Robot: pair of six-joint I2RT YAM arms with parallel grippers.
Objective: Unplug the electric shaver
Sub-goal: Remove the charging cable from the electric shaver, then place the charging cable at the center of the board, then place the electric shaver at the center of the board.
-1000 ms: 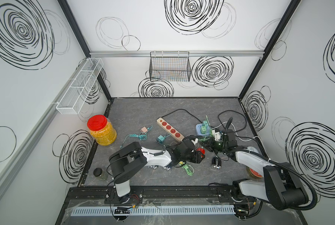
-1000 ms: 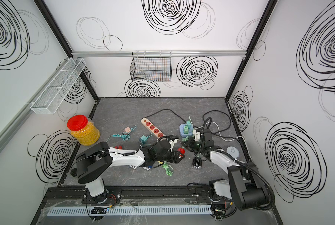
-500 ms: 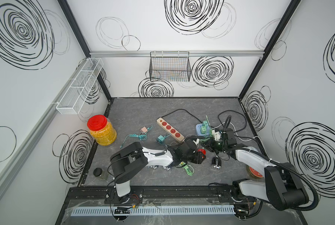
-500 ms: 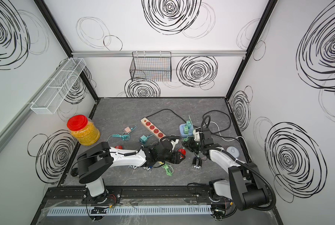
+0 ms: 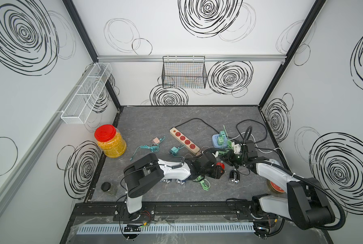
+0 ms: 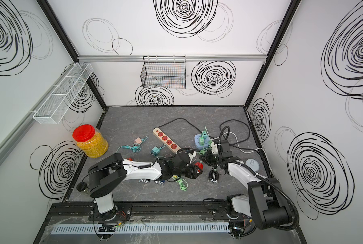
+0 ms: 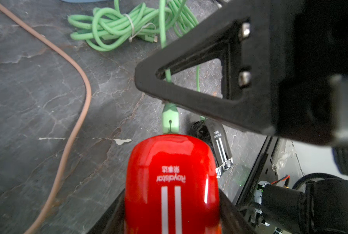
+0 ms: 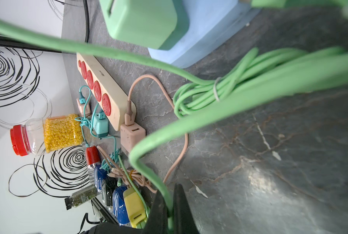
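The red electric shaver (image 7: 171,182) sits between the jaws of my left gripper (image 7: 171,218), which is shut on it low over the table. In both top views only the shaver's red end (image 5: 219,165) (image 6: 198,165) shows past the left gripper (image 5: 215,170). A light green plug (image 7: 170,121) meets the shaver's far end. Its green cable (image 8: 209,113) runs up into my right gripper (image 8: 169,192), which is shut on it just beyond the plug. In a top view the right gripper (image 5: 229,158) hangs right of the shaver.
A black shaver (image 5: 234,176) lies just right of the red one, and a green cable coil (image 5: 204,183) lies in front. Behind are a beige power strip (image 5: 184,140) and a blue socket block (image 5: 218,140) with green chargers. A yellow-filled jar (image 5: 110,141) stands far left.
The right arm has shifted very slightly. Both grips are unchanged.
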